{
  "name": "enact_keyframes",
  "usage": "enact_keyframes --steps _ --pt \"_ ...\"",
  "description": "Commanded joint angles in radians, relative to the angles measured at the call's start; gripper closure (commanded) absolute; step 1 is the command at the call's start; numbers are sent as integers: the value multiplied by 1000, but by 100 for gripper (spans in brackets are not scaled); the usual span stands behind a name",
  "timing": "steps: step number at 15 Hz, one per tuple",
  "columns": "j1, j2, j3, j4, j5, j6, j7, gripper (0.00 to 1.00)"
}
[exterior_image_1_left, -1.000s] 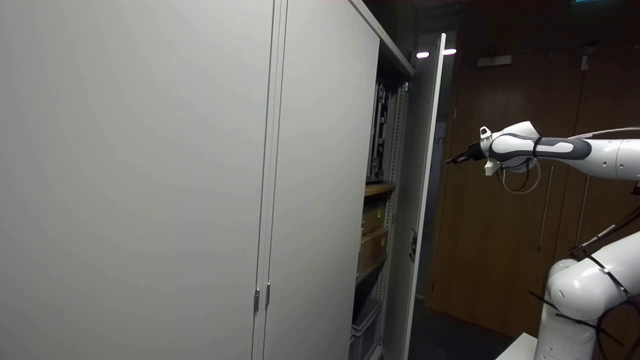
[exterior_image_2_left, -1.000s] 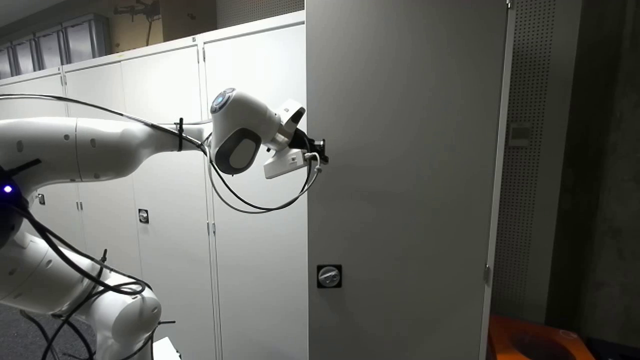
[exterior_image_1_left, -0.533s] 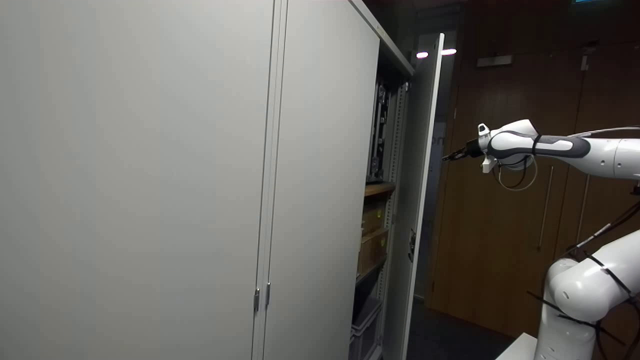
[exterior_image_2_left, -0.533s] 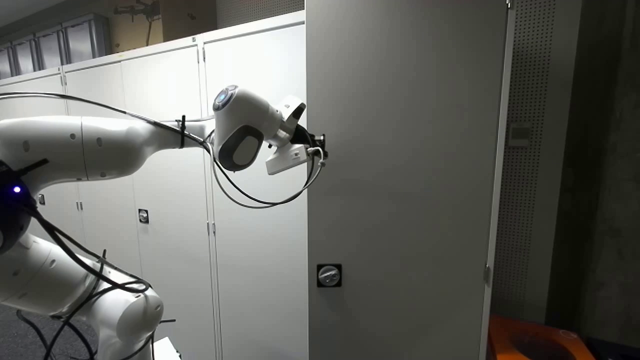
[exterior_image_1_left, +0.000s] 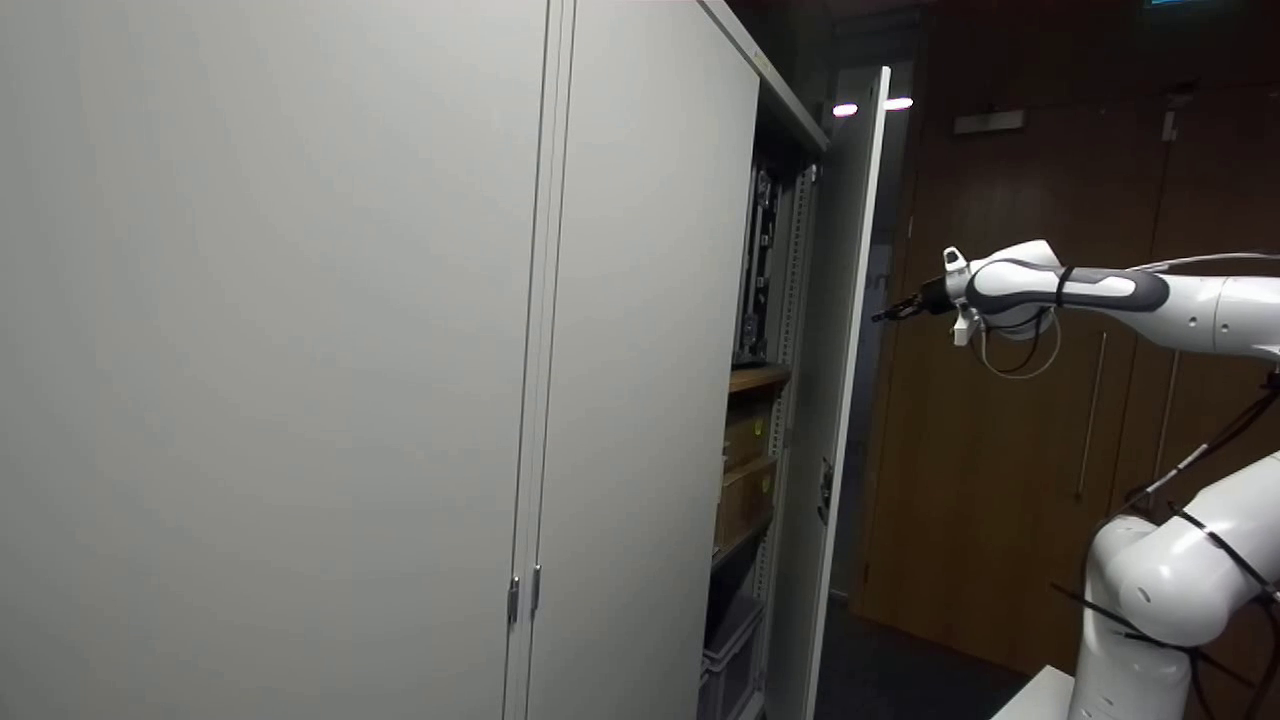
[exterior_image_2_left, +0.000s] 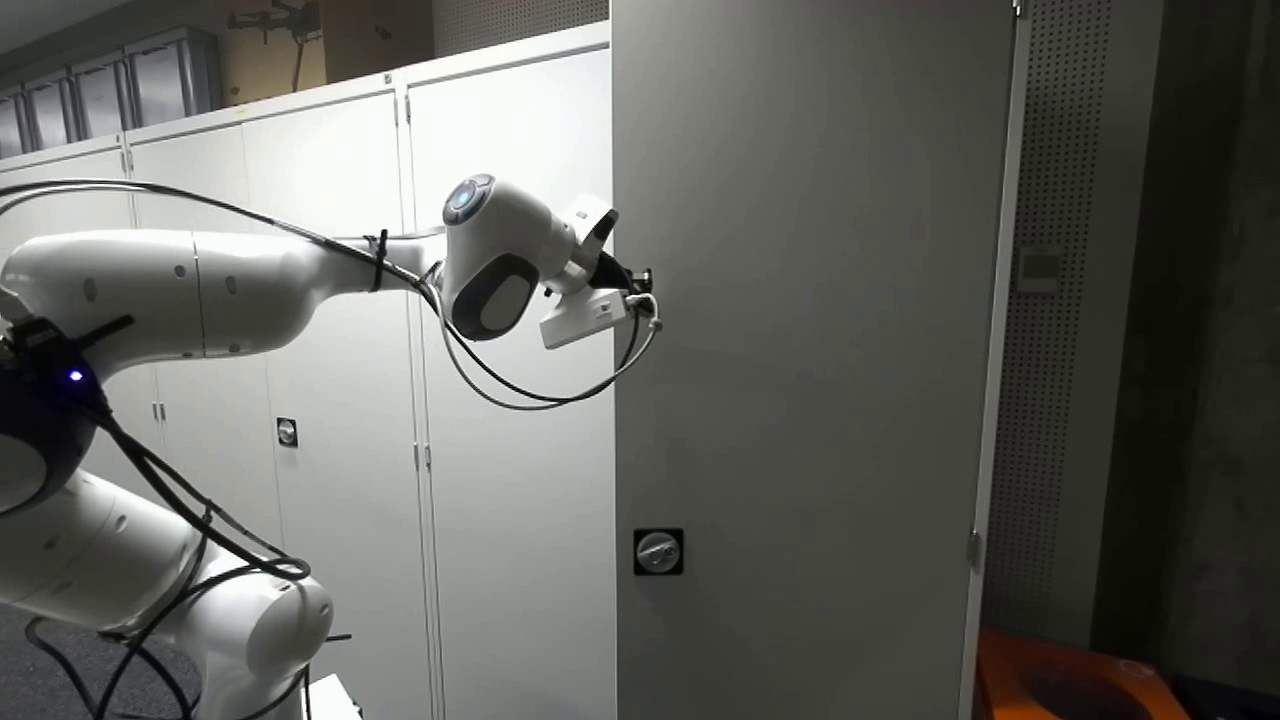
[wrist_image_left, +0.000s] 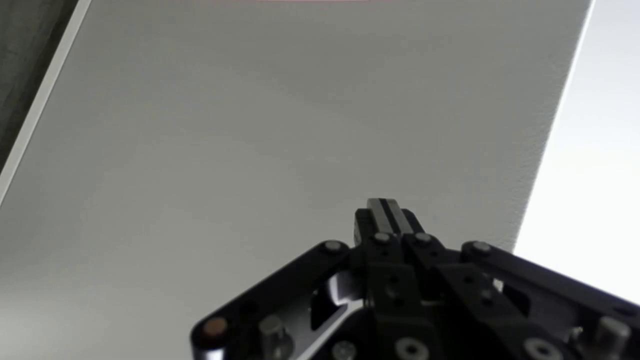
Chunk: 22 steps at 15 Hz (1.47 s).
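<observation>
Black two-finger metal gripper (wrist_image_left: 384, 202), pressed together, facing a flat, tall grey metal door (wrist_image_left: 250, 125)

In an exterior view: the white, jointed robot arm (exterior_image_1_left: 1150, 600) is standing at the right, the gripper pointing left. The grey door is standing open at the far right end of tall, flat-fronted pale metal cabinets (exterior_image_1_left: 650, 300), the gripper hovering just beside its edge, a narrow gap showing between them. Within the cabinets, top to bottom, are resting a black case-like object with metal fittings (exterior_image_1_left: 760, 270), brown cardboard boxes (exterior_image_1_left: 748, 500) and a grey plastic crate (exterior_image_1_left: 735, 660). A wide brown wooden double door (exterior_image_1_left: 1000, 450) is filling the far right.

In an exterior view: the grey door's outer face is spanning the middle, a round silver knob on a black square plate (exterior_image_2_left: 658, 552) sitting low at its left side, below the gripper. The pale cabinets are running leftward behind the arm, grey plastic bins (exterior_image_2_left: 160, 80) standing on top at the far left. An angular orange object (exterior_image_2_left: 1050, 655) is lying low at the right.

In the wrist view: the gripper's two black, grey-tipped fingers (wrist_image_left: 376, 215) are pressing against each other, tip to tip, in front of the grey door, which is filling most of the view. A bright white surface (wrist_image_left: 600, 175) is showing at the right.
</observation>
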Motion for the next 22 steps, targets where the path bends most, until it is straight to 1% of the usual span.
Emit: enact_keyframes --steps 1,12,22 --pt "59 35 -30 43 53 26 -77 100" --pt "173 72 -81 87 156 4 -221 100" --pt "233 138 -117 148 231 12 -310 100"
